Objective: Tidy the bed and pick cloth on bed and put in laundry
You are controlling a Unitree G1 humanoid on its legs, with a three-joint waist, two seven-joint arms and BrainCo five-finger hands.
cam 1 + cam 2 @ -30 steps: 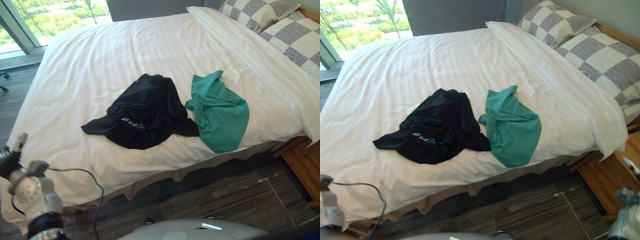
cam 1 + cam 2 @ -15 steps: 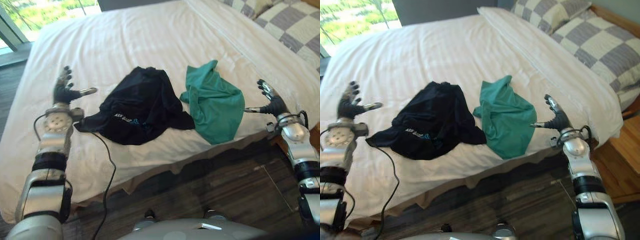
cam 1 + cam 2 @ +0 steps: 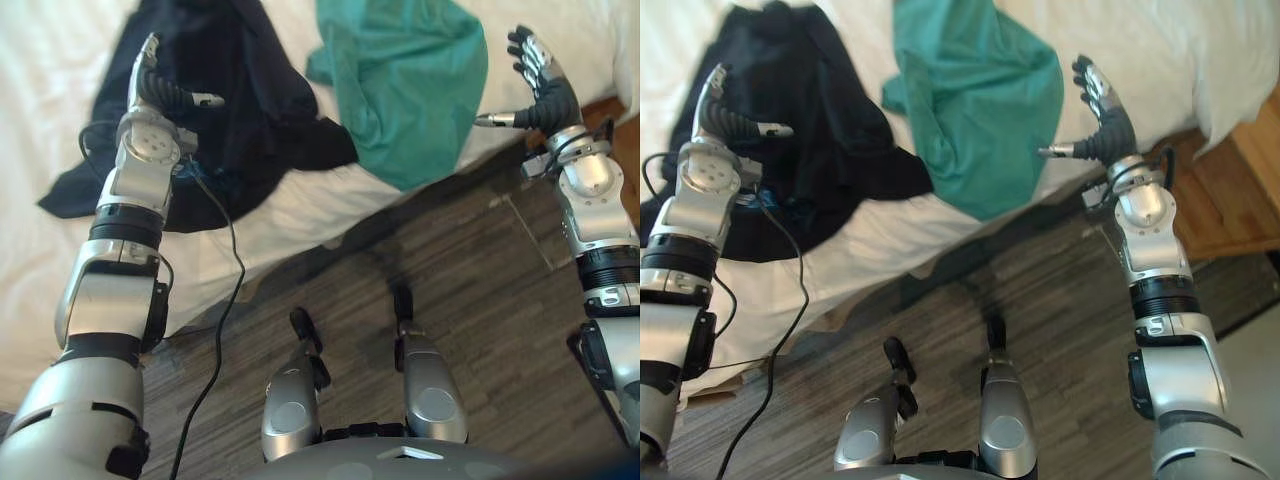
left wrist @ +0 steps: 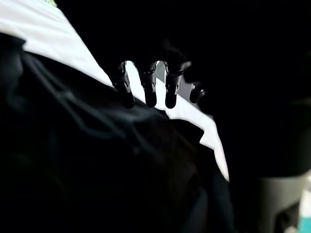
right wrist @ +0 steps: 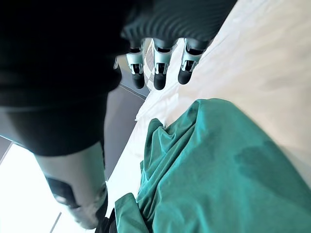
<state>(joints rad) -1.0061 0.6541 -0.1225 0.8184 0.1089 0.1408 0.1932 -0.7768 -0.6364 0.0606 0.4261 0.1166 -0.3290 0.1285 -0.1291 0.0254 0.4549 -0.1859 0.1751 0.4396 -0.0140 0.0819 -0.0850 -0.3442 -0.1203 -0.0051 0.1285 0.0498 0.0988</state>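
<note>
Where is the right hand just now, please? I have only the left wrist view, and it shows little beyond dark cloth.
Observer: The right hand is open, raised beside the green cloth, thumb pointing toward it.
Operator: Thank you. How do the two cloths lie?
Observer: The black cloth lies to the green one's left, their edges meeting.
Operator: Does either hang off?
Observer: The green cloth's near end reaches over the near edge of the bed.

white bed [image 3: 300, 205], black cloth [image 3: 250, 90], green cloth [image 3: 400, 80]
</note>
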